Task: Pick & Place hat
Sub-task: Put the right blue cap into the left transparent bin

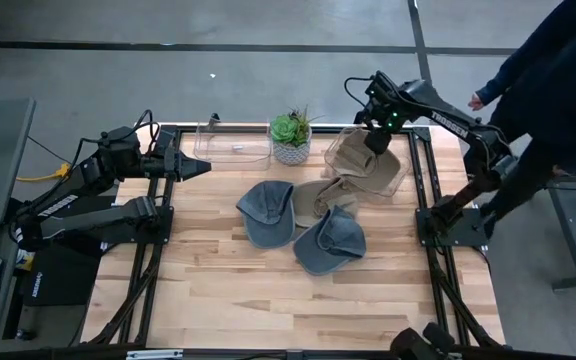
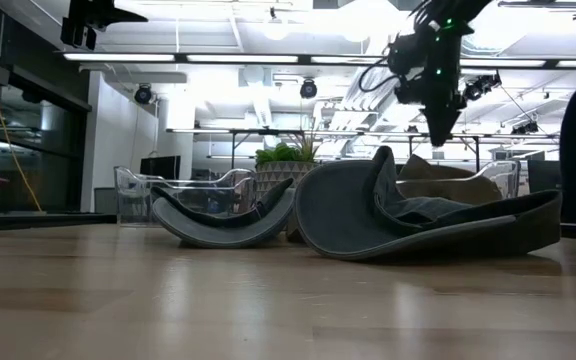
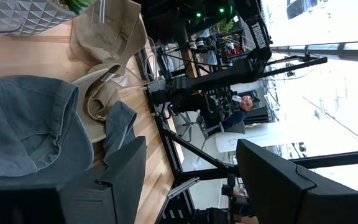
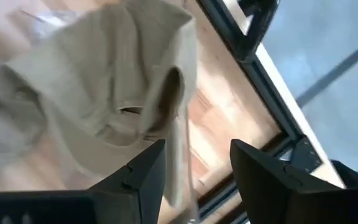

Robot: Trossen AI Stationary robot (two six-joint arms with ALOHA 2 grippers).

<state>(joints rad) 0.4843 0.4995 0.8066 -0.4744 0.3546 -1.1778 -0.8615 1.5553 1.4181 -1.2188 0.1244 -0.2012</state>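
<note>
Right tool [image 1: 377, 141] above bin-held tan hat [image 1: 361, 160]

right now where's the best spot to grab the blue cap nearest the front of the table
Grip the blue cap by its brim edge, coming straight down from above. In the low view the brim curls up off the table, giving the fingers a raised, stiff lip. This is a judgement; the soft crown would likely just bunch.

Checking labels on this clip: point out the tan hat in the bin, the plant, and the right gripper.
Tan hat [image 1: 360, 158]: high view, on its crown inside the clear bin.
Plant [image 1: 290, 128]: high view, on the green leaves above the white pot.
Right gripper [image 1: 376, 140]: high view, between the fingertips, over the tan hat.
</note>
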